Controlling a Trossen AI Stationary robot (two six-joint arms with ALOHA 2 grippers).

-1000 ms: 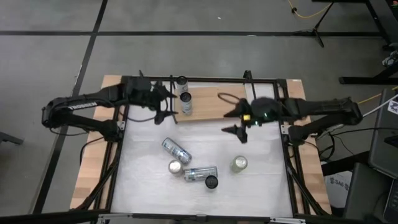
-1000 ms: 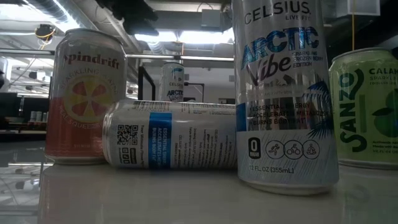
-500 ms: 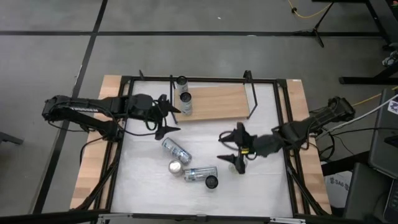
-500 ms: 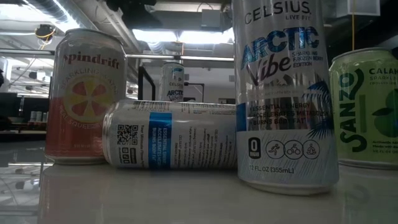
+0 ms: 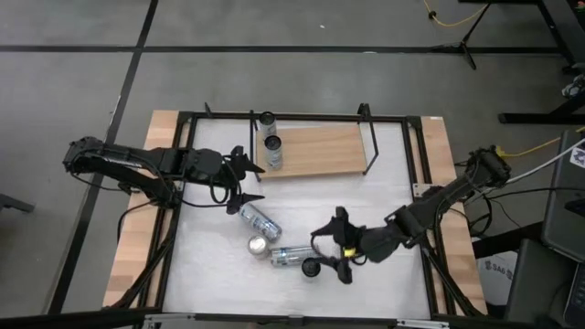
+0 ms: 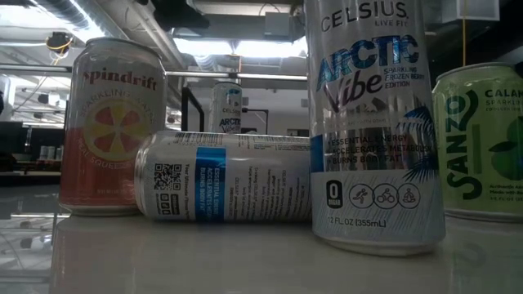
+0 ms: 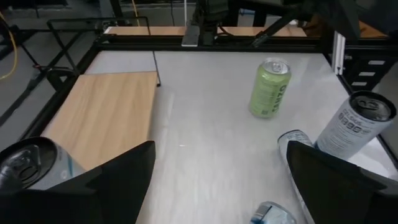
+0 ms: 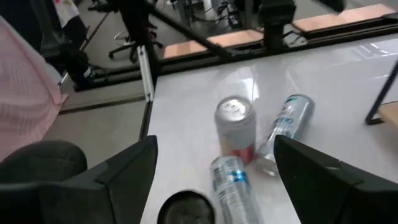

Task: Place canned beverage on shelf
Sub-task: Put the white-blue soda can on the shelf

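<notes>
Right gripper, fingers spread wide, hovers beside the black-topped can near the table's front. Left gripper gapes empty near the shelf, which holds two cans at its left end.

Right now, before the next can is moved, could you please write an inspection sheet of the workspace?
Surface: white table, no spill seen.
Job's things: shelf holds two cans at its left end; the rest is bare.
Clutter: five loose cans; two lie flat, green can upright.
Grippers: left gripper open beside the shelf; right gripper open over the loose cans.
Cables: yellow cable on the floor.
Surroundings: pink cloth beyond the table edge.
</notes>
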